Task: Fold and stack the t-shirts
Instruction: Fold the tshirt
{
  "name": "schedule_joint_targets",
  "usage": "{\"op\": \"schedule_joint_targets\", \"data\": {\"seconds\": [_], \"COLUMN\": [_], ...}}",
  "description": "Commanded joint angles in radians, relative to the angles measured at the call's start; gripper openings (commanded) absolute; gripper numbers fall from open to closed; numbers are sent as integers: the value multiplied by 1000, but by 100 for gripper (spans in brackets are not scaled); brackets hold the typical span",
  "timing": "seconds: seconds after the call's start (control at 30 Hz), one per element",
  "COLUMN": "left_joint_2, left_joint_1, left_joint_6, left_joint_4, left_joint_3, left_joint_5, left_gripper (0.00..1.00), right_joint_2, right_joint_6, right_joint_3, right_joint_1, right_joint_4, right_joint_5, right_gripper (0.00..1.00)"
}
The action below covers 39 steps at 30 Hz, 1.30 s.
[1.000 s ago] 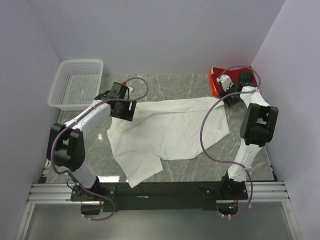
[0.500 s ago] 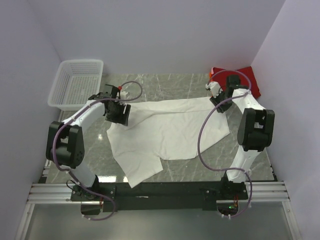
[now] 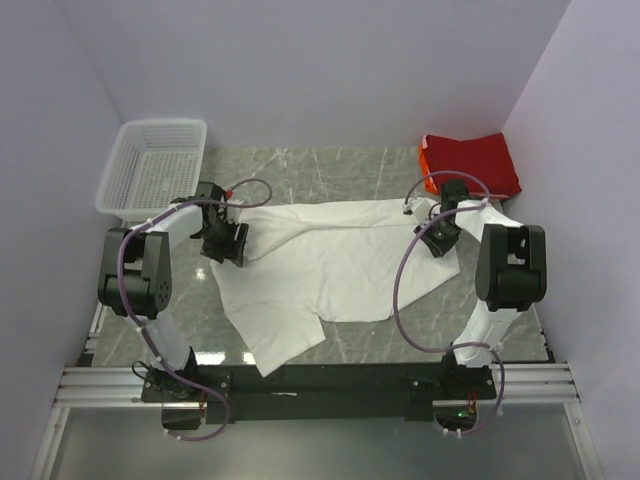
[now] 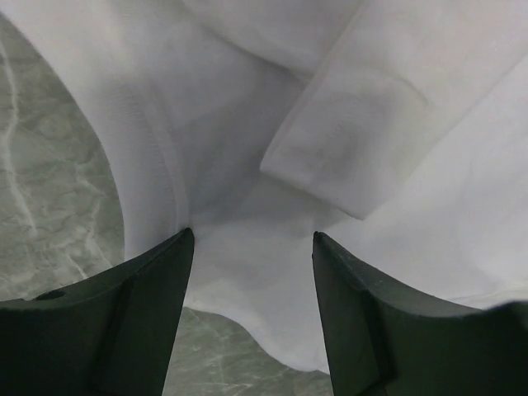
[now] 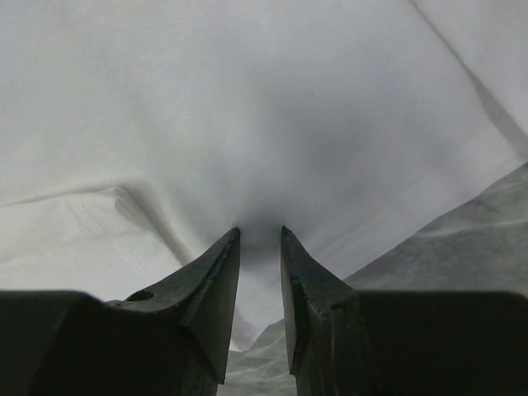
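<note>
White t-shirt (image 3: 340, 265) lies spread on the bench (image 3: 330, 165), long axis running left to right, one flap trailing near-left. Left claw (image 3: 224, 244) sits on its left edge, jaws apart, released. Right claw (image 3: 437, 239) rests on cloth near its right edge. Three shirts in all: the red t-shirt (image 3: 470, 160) lies far right, on an orange one.
</note>
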<state>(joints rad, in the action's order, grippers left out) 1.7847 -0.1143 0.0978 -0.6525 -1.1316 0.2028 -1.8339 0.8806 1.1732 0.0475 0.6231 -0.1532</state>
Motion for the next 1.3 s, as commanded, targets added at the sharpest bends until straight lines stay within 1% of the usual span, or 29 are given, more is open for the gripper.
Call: {"op": "schedule_joint_targets", "data": {"seconds": [0.0,0.07,0.13,0.2,0.27,0.33,0.4,0.43,0.53,0.63,0.67,0.83,1.03,1.27], "left_joint_2": [53,73,78,61,48,32,19,4,-30,-57,-64,-91,-114,-120], "left_joint_1": [37,70,82,85,84,84,84,84,82,84,84,84,84,84], "left_joint_6": [69,91,106,117,118,115,112,111,115,117,120,135,145,145], "left_joint_4": [8,5,-9,-18,-41,-53,-67,-70,-78,-93,-96,-98,-88,-87], "left_joint_3": [41,26,12,-7,-23,-31,-39,-39,-34,-36,-36,-14,19,16], "left_joint_5": [-49,-54,-46,-25,6,43,67,72,89,98,98,89,86,98], "left_gripper": [67,67,67,69,70,72,74,75,77,80,83,87,89,90], "right_joint_2": [56,103,145,163,180,197,202,199,173,136,127,72,55,65], "right_joint_6": [9,3,-18,-35,-55,-58,-60,-58,-72,-103,-110,-141,-141,-157], "right_joint_3": [-95,-156,-165,-117,-61,11,51,57,60,49,45,25,-10,-50], "right_joint_1": [-17,-28,-26,-20,-12,-15,-40,-43,-113,-161,-172,-222,-225,-225], "right_joint_4": [41,44,72,107,193,275,314,338,354,339,330,273,247,204], "right_joint_5": [3,-5,-19,-51,-100,-173,-213,-216,-224,-210,-201,-152,-111,-86], "right_gripper": [34,34,34,37,40,45,48,48,49,50,50,52,53,53]}}
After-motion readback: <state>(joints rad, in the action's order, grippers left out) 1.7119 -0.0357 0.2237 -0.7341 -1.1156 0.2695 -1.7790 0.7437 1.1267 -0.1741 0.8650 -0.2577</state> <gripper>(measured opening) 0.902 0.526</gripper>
